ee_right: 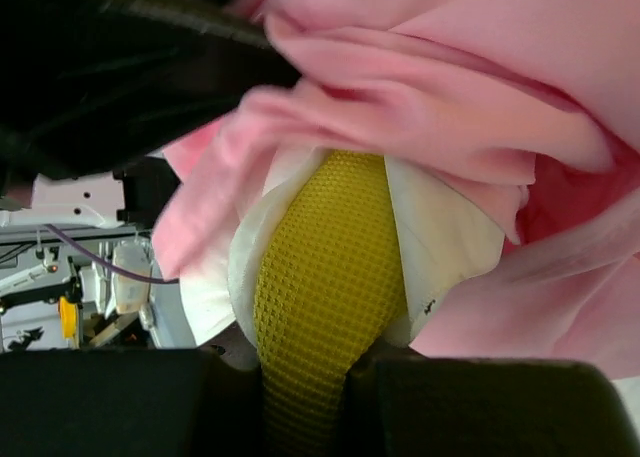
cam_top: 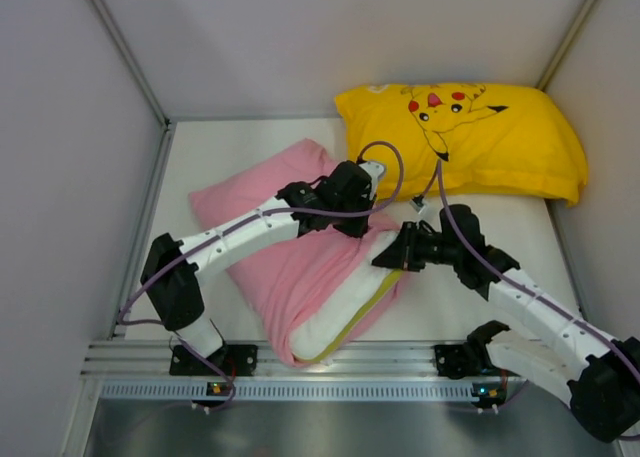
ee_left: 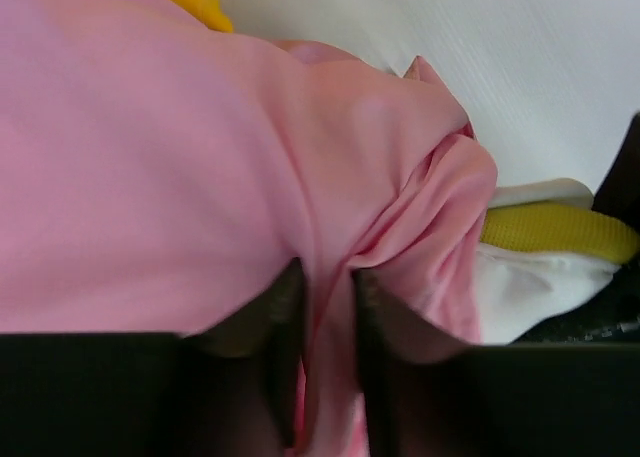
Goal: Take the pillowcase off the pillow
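A pink pillowcase lies diagonally on the table and covers most of a white pillow with yellow edge trim that sticks out at its near right end. My left gripper is shut on a fold of the pillowcase at its right edge. My right gripper is shut on the pillow's yellow trim, with white pillow fabric on both sides of it. The pink cloth bunches just above the exposed pillow corner.
A yellow cartoon-print pillow lies at the back right, close behind both grippers. Grey enclosure walls stand left, back and right. A metal rail runs along the near table edge.
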Robot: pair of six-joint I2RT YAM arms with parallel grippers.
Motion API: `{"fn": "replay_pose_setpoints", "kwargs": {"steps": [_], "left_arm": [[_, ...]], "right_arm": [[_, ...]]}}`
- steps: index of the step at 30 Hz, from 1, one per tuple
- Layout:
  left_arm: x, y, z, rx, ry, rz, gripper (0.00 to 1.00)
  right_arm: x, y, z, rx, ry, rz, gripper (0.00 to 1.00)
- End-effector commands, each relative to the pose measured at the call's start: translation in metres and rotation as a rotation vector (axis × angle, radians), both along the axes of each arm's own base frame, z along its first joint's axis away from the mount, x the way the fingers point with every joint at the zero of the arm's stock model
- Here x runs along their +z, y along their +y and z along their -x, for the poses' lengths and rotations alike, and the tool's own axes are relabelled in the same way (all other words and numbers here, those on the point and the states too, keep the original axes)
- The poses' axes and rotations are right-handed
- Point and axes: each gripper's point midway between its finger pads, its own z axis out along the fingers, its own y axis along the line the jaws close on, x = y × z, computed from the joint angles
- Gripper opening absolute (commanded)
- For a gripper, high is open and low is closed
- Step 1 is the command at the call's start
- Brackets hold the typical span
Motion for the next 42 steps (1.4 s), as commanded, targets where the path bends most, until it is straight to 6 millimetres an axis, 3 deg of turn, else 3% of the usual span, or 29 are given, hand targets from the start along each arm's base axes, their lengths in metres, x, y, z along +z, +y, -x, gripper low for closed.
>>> {"fn": "replay_pose_setpoints", "kwargs": {"steps": [1, 2, 5, 6, 8, 9, 11, 12, 14, 15, 18, 21, 22, 23, 24, 25, 27, 28, 29, 31, 36, 37, 39, 40, 42], "left_arm": [[0.005, -0.008, -0.013, 0.008, -0.043, 0.004, 0.09], [0.005, -0.002, -0.021, 0.056, -0.070, -0.016, 0.00], [0.010, 0.022, -0.041, 0.195, -0.135, -0.071, 0.00], [0.012, 0.043, -0.059, 0.304, -0.165, -0.096, 0.00], [0.013, 0.066, -0.074, 0.392, -0.156, -0.101, 0.00], [0.011, 0.089, -0.091, 0.454, -0.136, -0.104, 0.00], [0.001, 0.116, -0.106, 0.516, -0.092, -0.126, 0.00], [-0.005, 0.148, -0.122, 0.601, -0.062, -0.138, 0.00], [-0.022, 0.179, -0.129, 0.672, -0.010, -0.176, 0.00], [-0.027, 0.206, -0.135, 0.737, 0.008, -0.183, 0.00], [-0.034, 0.234, -0.129, 0.788, 0.032, -0.172, 0.00], [-0.023, 0.216, -0.120, 0.701, 0.054, -0.075, 0.00], [-0.012, 0.207, -0.115, 0.660, 0.051, -0.019, 0.10], [-0.011, 0.184, -0.102, 0.562, 0.114, 0.068, 0.27], [0.005, 0.170, -0.096, 0.500, 0.097, 0.139, 0.49], [0.013, 0.159, -0.087, 0.453, 0.103, 0.178, 0.79], [0.021, 0.136, -0.061, 0.365, 0.102, 0.200, 0.91], [0.038, 0.134, -0.048, 0.348, 0.063, 0.225, 0.99], [0.042, 0.123, -0.033, 0.324, 0.062, 0.238, 0.99], [0.054, 0.127, -0.007, 0.322, 0.040, 0.284, 0.99], [0.054, 0.123, 0.060, 0.314, 0.143, 0.426, 0.99], [0.034, 0.125, 0.072, 0.318, 0.181, 0.404, 0.99], [0.032, 0.127, 0.092, 0.311, 0.197, 0.439, 0.99], [0.016, 0.131, 0.099, 0.330, 0.222, 0.424, 0.99], [0.012, 0.136, 0.110, 0.356, 0.249, 0.466, 0.99]], "right_arm": [[0.028, 0.008, 0.014, 0.072, -0.058, -0.065, 0.00], [0.031, 0.007, 0.015, 0.072, -0.066, -0.070, 0.00], [0.031, 0.005, 0.018, 0.071, -0.074, -0.065, 0.00], [0.031, 0.004, 0.019, 0.071, -0.073, -0.061, 0.00], [0.029, 0.002, 0.022, 0.075, -0.071, -0.056, 0.00], [0.029, 0.001, 0.024, 0.077, -0.069, -0.055, 0.00], [0.033, 0.000, 0.029, 0.087, -0.081, -0.065, 0.00], [0.036, -0.001, 0.031, 0.092, -0.088, -0.074, 0.00], [0.048, -0.003, 0.036, 0.090, -0.126, -0.099, 0.00], [0.053, -0.005, 0.037, 0.086, -0.143, -0.107, 0.00], [0.069, -0.011, 0.036, 0.045, -0.203, -0.113, 0.00], [0.072, -0.013, 0.029, 0.016, -0.228, -0.089, 0.00], [0.072, -0.013, 0.026, 0.013, -0.235, -0.082, 0.00], [0.065, -0.011, 0.021, 0.014, -0.210, -0.061, 0.00], [0.062, -0.010, 0.017, 0.011, -0.210, -0.046, 0.00], [0.061, -0.008, 0.013, 0.013, -0.213, -0.041, 0.00], [0.055, -0.004, 0.002, 0.002, -0.205, -0.023, 0.00], [0.060, -0.002, -0.003, -0.004, -0.225, -0.030, 0.00], [0.056, 0.001, -0.009, -0.006, -0.214, -0.018, 0.00], [0.062, 0.004, -0.021, -0.021, -0.242, -0.007, 0.00], [0.059, 0.009, -0.058, -0.076, -0.243, 0.051, 0.00], [0.065, 0.010, -0.065, -0.085, -0.251, 0.046, 0.00], [0.062, 0.011, -0.078, -0.102, -0.231, 0.049, 0.00], [0.068, 0.012, -0.085, -0.115, -0.235, 0.038, 0.00], [0.072, 0.011, -0.099, -0.149, -0.223, 0.018, 0.00]]}}
